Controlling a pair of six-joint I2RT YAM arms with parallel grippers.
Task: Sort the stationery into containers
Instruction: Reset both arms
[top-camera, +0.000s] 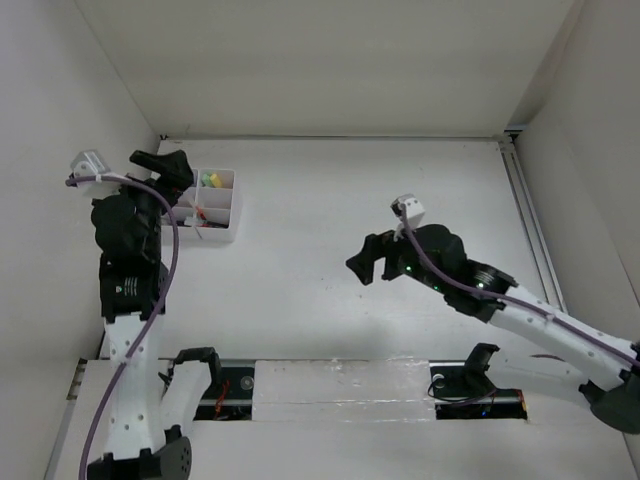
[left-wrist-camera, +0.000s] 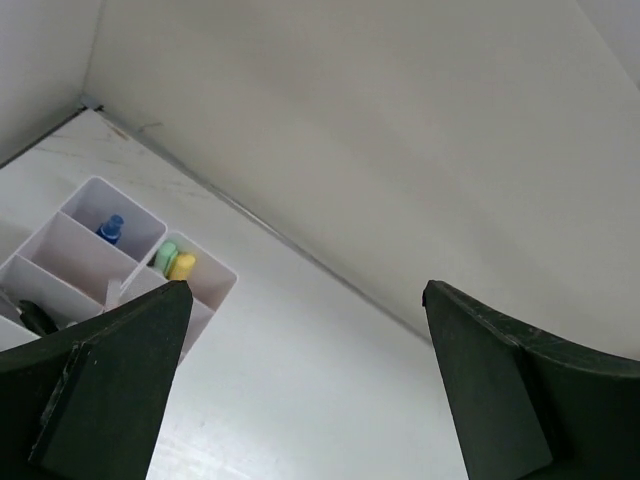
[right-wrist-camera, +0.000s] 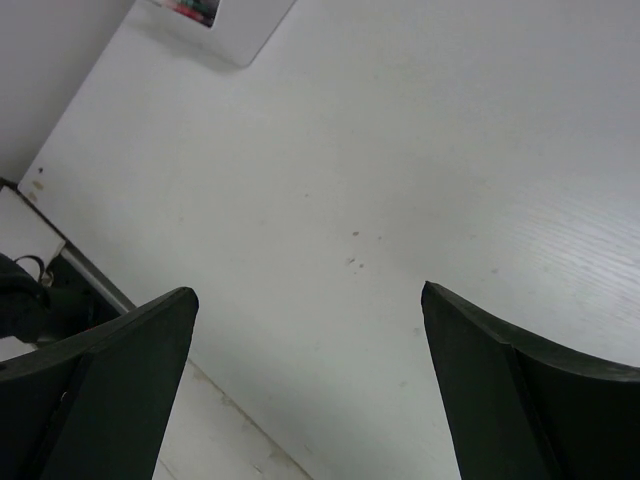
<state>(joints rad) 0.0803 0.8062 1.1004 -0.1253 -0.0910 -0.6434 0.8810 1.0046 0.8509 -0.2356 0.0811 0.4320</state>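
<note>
The white organizer box (top-camera: 222, 207) stands at the far left of the table. It holds green and yellow highlighters (top-camera: 210, 180) and red pens (top-camera: 200, 215). In the left wrist view the box (left-wrist-camera: 215, 285) shows the blue-capped bottle (left-wrist-camera: 111, 229), a green highlighter top (left-wrist-camera: 166, 256), a yellow highlighter top (left-wrist-camera: 182, 266) and a dark scissors handle (left-wrist-camera: 35, 318). My left gripper (top-camera: 168, 176) (left-wrist-camera: 305, 290) is open and empty, raised just left of the box. My right gripper (top-camera: 368, 268) (right-wrist-camera: 308, 292) is open and empty over bare table at mid-right; the box (right-wrist-camera: 240, 22) lies far ahead of it.
White walls close the table at the back and on both sides. A metal rail (top-camera: 530, 225) runs along the right edge. The arm bases and a white mounting strip (top-camera: 340, 385) sit at the near edge; that edge also shows in the right wrist view (right-wrist-camera: 60, 270).
</note>
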